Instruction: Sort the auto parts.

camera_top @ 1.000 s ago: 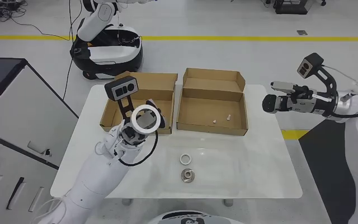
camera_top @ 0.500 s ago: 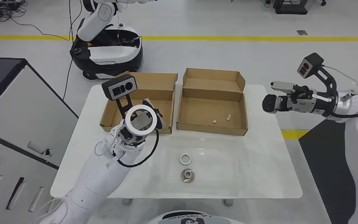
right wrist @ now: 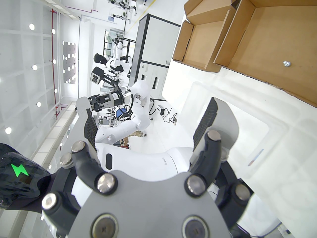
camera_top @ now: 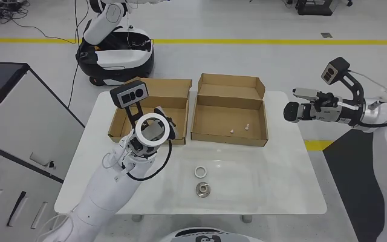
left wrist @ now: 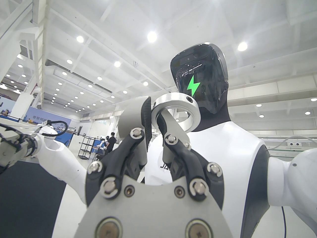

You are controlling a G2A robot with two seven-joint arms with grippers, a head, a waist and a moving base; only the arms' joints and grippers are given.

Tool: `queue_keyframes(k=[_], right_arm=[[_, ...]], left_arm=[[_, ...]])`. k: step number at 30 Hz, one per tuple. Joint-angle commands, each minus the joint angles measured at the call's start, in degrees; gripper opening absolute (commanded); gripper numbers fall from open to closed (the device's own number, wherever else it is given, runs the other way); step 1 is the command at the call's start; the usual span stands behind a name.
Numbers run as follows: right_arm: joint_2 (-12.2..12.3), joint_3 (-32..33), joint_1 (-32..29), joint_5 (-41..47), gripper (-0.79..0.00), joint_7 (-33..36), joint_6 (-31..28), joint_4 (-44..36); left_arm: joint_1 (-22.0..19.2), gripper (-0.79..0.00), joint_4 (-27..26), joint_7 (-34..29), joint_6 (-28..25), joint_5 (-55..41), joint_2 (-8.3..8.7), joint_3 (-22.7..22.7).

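step: carrying part to box | left hand (left wrist: 154,115) clenched on metal ring (left wrist: 171,99), held aloft near left box (camera_top: 179,121) | right hand (right wrist: 151,110) spread, idle | next: likely lower ring into box, release

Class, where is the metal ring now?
Top view: the metal ring is held in the left end effector, over the near edge of the left cardboard box.
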Motion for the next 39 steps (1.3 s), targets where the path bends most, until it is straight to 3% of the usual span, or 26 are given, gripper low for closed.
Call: queue_keyframes(k=[1, 8, 17, 29, 39], right_arm=[[0.0, 0.0, 0.0, 0.0, 0.0, 0.0, 0.0, 0.0], [0.0, 0.0, 0.0, 0.0, 0.0, 0.0, 0.0, 0.0], [0.0, 0.0, 0.0, 0.0, 0.0, 0.0, 0.0, 0.0], [0.0, 0.0, 0.0, 0.0, 0.0, 0.0, 0.0, 0.0], [0.0, 0.0, 0.0, 0.0, 0.0, 0.0, 0.0, 0.0]], left_arm=[[0.0, -0.785, 0.0, 0.0, 0.0, 0.0, 0.0, 0.0], [-0.2, -0.785, 1.4, 7.4, 5.9, 8.5, -0.3, -3.1], [-0.6, -0.785, 5.9, 20.9, 18.2, 23.2, -0.98, -6.1], [0.5, -0.785, 5.3, 24.3, 31.0, 42.3, -0.6, -9.4], [-5.2, -0.785, 8.0, 23.8, 41.5, 53.2, -0.8, -9.2]])
